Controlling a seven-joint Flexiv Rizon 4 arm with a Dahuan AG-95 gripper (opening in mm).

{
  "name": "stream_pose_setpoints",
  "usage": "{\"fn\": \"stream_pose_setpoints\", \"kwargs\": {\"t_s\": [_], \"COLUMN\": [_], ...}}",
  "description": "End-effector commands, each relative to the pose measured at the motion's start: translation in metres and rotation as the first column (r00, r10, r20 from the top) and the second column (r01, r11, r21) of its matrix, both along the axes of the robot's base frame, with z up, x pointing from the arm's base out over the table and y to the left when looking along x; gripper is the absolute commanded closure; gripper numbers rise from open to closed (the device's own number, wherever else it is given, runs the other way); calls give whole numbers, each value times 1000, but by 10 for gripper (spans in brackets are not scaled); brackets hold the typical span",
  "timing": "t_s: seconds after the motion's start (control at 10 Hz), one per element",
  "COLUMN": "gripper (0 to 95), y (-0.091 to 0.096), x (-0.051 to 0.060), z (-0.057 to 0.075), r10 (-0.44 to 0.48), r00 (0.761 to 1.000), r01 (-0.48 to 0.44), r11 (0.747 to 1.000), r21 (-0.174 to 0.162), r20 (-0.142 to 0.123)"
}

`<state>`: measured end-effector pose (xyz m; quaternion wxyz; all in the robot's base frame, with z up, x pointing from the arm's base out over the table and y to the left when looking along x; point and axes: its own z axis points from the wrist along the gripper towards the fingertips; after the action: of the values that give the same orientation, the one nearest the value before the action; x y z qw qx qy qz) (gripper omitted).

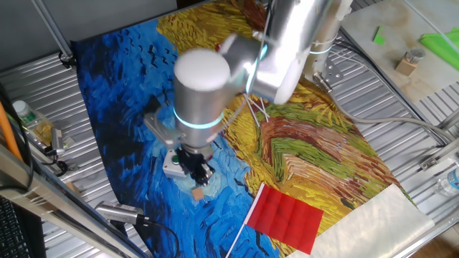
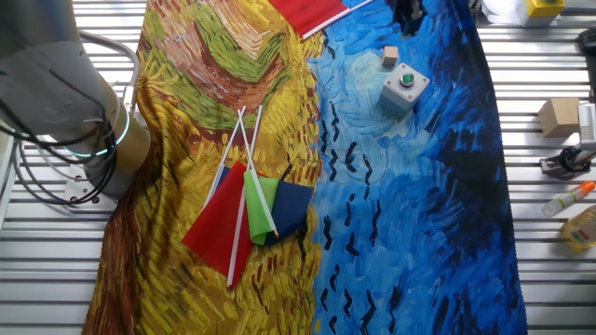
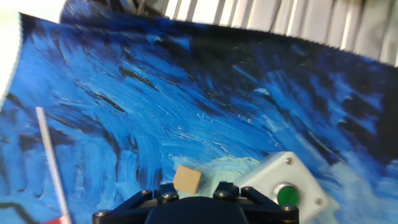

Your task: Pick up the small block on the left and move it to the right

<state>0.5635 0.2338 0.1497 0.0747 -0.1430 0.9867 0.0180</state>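
Note:
The small block (image 1: pixel 199 192) is a tiny tan wooden cube lying on the blue part of the painted cloth. It also shows in the other fixed view (image 2: pixel 390 56) and in the hand view (image 3: pixel 186 179). My gripper (image 1: pixel 200 175) hangs well above the block, not touching it, and its dark fingers look spread apart. In the hand view only the gripper's black base shows at the bottom edge, with the block just beyond it, between the two finger mounts. The gripper holds nothing.
A white box with a green button (image 3: pixel 286 186) stands right beside the block (image 1: pixel 172 165). A red flag (image 1: pixel 287 217) lies nearby on the cloth. Several flags (image 2: pixel 247 209) lie on the yellow part. A larger wooden block (image 2: pixel 559 116) sits off the cloth.

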Motion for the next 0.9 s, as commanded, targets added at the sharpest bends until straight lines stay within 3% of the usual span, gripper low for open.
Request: {"fn": "stream_pose_setpoints", "kwargs": {"t_s": [0.1,0.2,0.3,0.4,0.5,0.6,0.7,0.9], "gripper": [570,570,760,760,950,950,950,950], "y": [-3,-7,-9,-12,-15,-18,-23,-33], "x": [0,-1,-3,-5,-7,-8,-9,-12], "z": [14,24,30,34,37,41,48,59], "r10": [-14,-14,-18,-17,-18,-20,-5,17], "r00": [1000,1000,1000,1000,1000,999,997,996], "r01": [14,14,18,16,18,20,5,-16], "r11": [1000,1000,1000,1000,1000,1000,1000,1000], "r21": [-8,-12,-13,-13,-14,-11,-6,4], "r20": [-4,-9,-12,-13,-21,-41,-81,-93]}}
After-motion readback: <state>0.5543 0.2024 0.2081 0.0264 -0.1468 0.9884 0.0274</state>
